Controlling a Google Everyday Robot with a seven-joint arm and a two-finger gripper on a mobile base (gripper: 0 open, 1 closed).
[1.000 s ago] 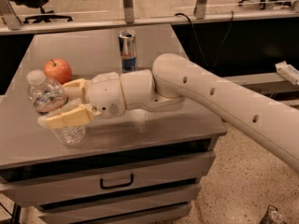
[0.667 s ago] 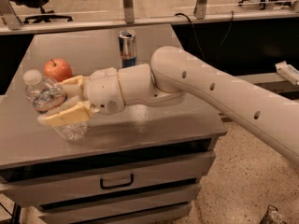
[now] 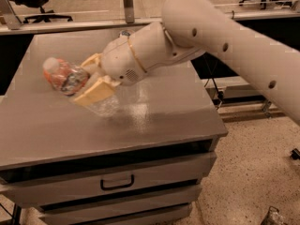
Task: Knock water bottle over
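Observation:
The water bottle [image 3: 67, 77] is a clear ribbed plastic bottle with a white cap. It leans steeply to the left over the left part of the grey table [image 3: 154, 121], cap end at the far left. My gripper [image 3: 92, 77] has its two tan fingers [image 3: 95, 92] on either side of the bottle's middle and is shut on it. The bottle's lower end [image 3: 106, 107] is by the tabletop. Something red, blurred, shows through the bottle's upper part.
The arm's thick white wrist and forearm [image 3: 197, 27] reach in from the upper right across the back of the table. A small bit of the drink can's top [image 3: 124, 33] shows behind the wrist. A drawer with a handle [image 3: 117, 183] lies below the front edge.
The bottle stood almost upright between the fingers before; now it is tipped far to the left. The wrist has turned with it. The view has not shifted.

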